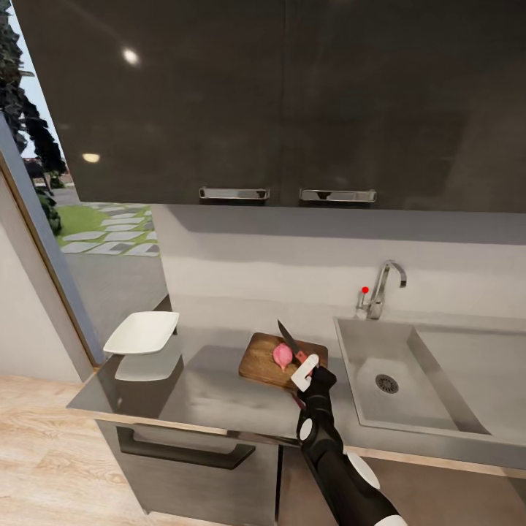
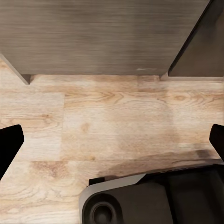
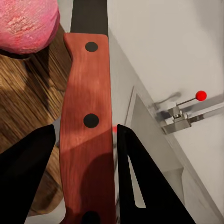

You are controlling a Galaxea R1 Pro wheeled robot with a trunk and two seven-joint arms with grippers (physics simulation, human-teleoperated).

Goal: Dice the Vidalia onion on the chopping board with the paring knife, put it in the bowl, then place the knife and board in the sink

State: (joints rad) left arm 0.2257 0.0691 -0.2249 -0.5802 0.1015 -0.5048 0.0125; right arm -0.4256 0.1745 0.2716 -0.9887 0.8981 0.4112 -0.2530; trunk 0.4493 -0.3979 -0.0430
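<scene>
Knife (image 3: 86, 135) is gripped by the right pincer (image 3: 84, 154), blade beside the whole onion (image 1: 283, 356) on the board (image 1: 264, 363) on the worktop; roll-off is risked if the cut is off-centre.

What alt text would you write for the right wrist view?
A red knife handle runs between the right gripper's dark fingers, above a wooden board holding a pink onion. A steel tap with a red knob stands beyond.
</scene>
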